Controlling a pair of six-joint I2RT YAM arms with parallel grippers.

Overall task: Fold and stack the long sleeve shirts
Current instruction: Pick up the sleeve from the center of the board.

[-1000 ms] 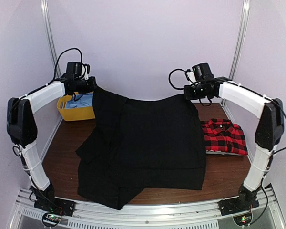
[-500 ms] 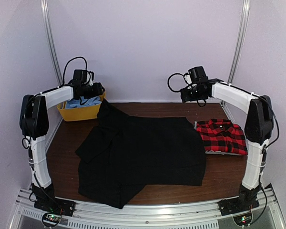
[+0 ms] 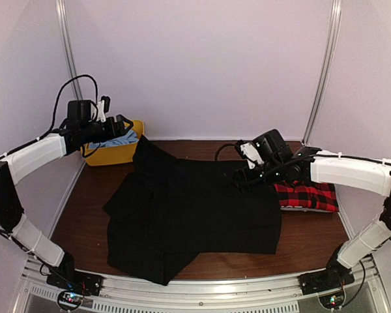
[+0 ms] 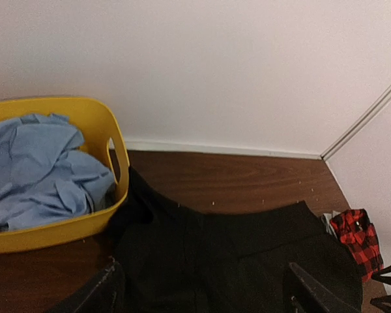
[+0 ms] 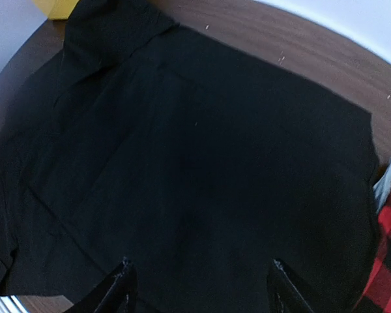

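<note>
The plain black long sleeve shirt [image 3: 195, 208] lies spread over the middle of the table, its left side bunched in folds. The red-and-black plaid shirt [image 3: 309, 195] lies folded at the right, next to it. My left gripper [image 3: 125, 126] hovers open by the yellow bin, above the black shirt's far left corner. In the left wrist view its fingers [image 4: 107, 287] stand wide apart over the black shirt [image 4: 234, 261], holding nothing. My right gripper [image 3: 240, 177] hangs open over the shirt's far right part. Its fingers [image 5: 120, 287] are spread above the black cloth [image 5: 202, 163].
A yellow bin [image 3: 117, 155] holding blue cloth [image 4: 39, 169] stands at the back left corner, touching the black shirt's collar end. Lilac walls close in the back and sides. Bare wood shows along the far edge [image 4: 247, 179] and at the front right [image 3: 313, 241].
Both grippers opened and let go of the black shirt's far edge, which dropped flat. The left arm drew back to the left; the right arm swung down over the shirt.
</note>
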